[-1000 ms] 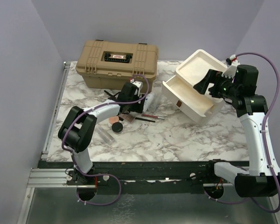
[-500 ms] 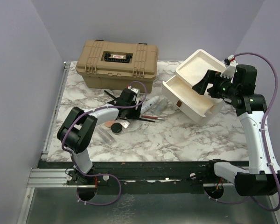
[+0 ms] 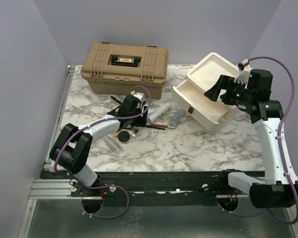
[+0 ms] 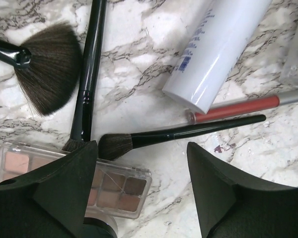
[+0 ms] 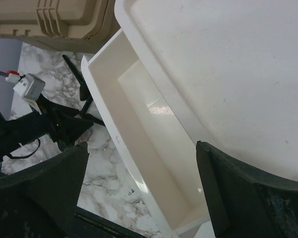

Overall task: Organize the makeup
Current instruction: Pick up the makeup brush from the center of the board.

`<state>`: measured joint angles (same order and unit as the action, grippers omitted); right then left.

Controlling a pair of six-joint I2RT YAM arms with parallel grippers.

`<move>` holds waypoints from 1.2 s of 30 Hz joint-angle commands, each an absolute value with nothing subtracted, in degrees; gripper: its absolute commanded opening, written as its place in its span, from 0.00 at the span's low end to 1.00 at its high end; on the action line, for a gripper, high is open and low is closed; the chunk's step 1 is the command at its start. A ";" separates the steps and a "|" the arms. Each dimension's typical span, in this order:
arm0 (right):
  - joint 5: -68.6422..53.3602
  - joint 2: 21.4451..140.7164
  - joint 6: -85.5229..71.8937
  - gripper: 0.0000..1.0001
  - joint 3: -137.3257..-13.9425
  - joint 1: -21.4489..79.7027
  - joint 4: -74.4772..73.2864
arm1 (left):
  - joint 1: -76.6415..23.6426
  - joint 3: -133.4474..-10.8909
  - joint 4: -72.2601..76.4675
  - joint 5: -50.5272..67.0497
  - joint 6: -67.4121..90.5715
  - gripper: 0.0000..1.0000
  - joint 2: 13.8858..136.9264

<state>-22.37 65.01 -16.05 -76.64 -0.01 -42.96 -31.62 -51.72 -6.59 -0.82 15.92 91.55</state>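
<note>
The makeup lies in a loose pile on the marble table in front of the tan case. In the left wrist view I see a black fan brush [image 4: 47, 69], a long black brush [image 4: 88, 74], a small black brush [image 4: 179, 134], the pale tube [image 4: 218, 49], a red lip pencil [image 4: 238, 108] and an eyeshadow palette [image 4: 114, 186]. My left gripper [image 4: 140, 148] is open and empty, low over the palette and small brush; it also shows from above [image 3: 131, 115]. The tube [image 3: 159, 112] and a clear bottle with a light-blue label [image 3: 175, 115] lie right of it. My right gripper [image 3: 213, 90] is open and empty above the white box's open drawer [image 5: 154, 148].
The tan latched case [image 3: 124, 67] stands at the back left. The white box [image 3: 211, 74] sits tilted at the back right with its drawer pulled out towards the pile. A round compact [image 3: 123, 135] and a clear item [image 3: 111, 144] lie near the left arm.
My left gripper has moved left and a little nearer, uncovering the pale tube, and its elbow has swung left. The right arm has not moved.
</note>
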 commanded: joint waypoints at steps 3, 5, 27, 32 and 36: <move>-23.08 64.29 -16.04 0.96 -75.85 0.00 -43.31 | -31.64 -52.12 -5.92 2.55 12.94 0.74 91.22; -22.46 64.18 -15.93 0.96 -76.27 0.00 -43.73 | -31.72 -52.87 -5.82 4.31 11.65 0.74 91.49; -22.14 62.97 -15.21 0.96 -76.16 0.00 -44.08 | -36.47 -56.57 -6.49 5.79 -12.79 0.70 98.01; -22.61 63.11 -15.47 0.96 -76.05 0.00 -43.90 | -36.47 -57.06 -7.47 9.35 -15.24 0.69 100.30; -22.57 63.14 -15.60 0.96 -75.93 0.00 -43.90 | -36.47 -57.30 -7.75 10.11 -15.28 0.67 101.53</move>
<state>-22.35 63.13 -15.99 -76.36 -0.01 -43.07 -36.40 -55.90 -6.46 7.14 -13.15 99.90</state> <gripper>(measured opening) 0.962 0.682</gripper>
